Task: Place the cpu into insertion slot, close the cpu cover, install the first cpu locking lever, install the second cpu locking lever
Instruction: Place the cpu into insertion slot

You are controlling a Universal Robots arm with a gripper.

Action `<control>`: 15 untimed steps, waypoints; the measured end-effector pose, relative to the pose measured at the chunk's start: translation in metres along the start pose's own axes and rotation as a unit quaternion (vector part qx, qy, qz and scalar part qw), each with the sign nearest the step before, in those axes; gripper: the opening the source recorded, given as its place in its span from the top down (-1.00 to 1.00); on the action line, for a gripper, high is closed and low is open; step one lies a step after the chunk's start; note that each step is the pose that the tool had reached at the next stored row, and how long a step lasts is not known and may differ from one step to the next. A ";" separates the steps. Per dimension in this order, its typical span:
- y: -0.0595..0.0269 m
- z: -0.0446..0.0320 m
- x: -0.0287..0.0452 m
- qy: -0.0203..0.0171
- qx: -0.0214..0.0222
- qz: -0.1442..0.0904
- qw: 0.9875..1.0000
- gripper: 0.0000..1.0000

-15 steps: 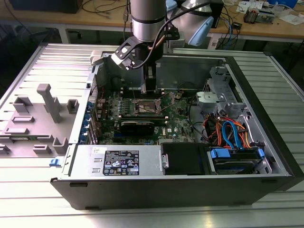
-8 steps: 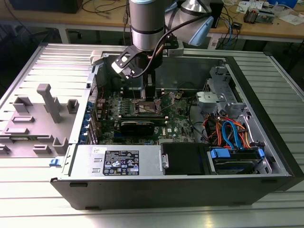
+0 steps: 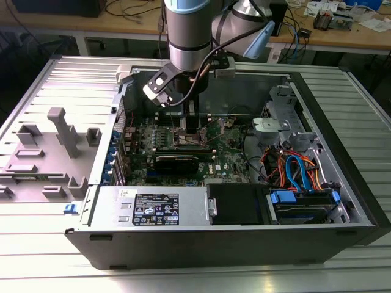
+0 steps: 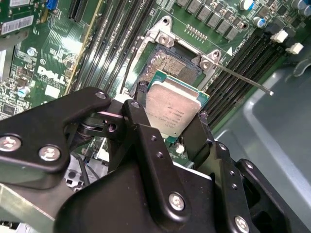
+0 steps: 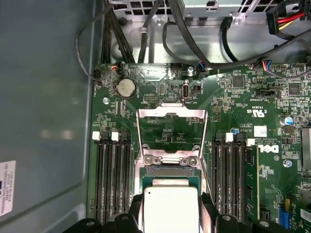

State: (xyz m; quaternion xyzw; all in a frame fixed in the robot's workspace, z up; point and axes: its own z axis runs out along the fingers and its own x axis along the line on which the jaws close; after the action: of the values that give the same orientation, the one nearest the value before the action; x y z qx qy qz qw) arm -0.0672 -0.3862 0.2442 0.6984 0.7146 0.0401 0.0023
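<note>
Black end effector (image 4: 170, 116) clenched on the small flat silvery-grey square cpu (image 4: 175, 104) — poised right over the dark square silver-rimmed insertion slot (image 4: 170, 63), contact unclear. The thin silver frame-shaped cpu cover (image 5: 171, 113) lies swung open — just beyond it.

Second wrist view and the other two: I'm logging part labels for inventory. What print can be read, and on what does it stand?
Green board: white maker's logo, legible, a brand name so left unquoted.
Chip: faint engraving on its metal top, too small to read.
Label on the silver box: fine print, too small to read.
Sticker on the case wall: too small to read.
</note>
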 end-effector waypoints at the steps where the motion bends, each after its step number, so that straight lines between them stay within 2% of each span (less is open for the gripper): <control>1: -0.0001 0.0015 0.0000 0.000 0.000 0.000 1.000 -0.09; 3: -0.0003 0.0034 -0.0001 0.000 0.001 0.002 1.000 -0.09; 15: -0.0003 0.0039 -0.0002 0.000 0.001 0.002 1.000 -0.09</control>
State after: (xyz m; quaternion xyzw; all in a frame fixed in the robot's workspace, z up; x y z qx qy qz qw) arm -0.0672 -0.3861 0.2403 0.6998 0.7133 0.0393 0.0017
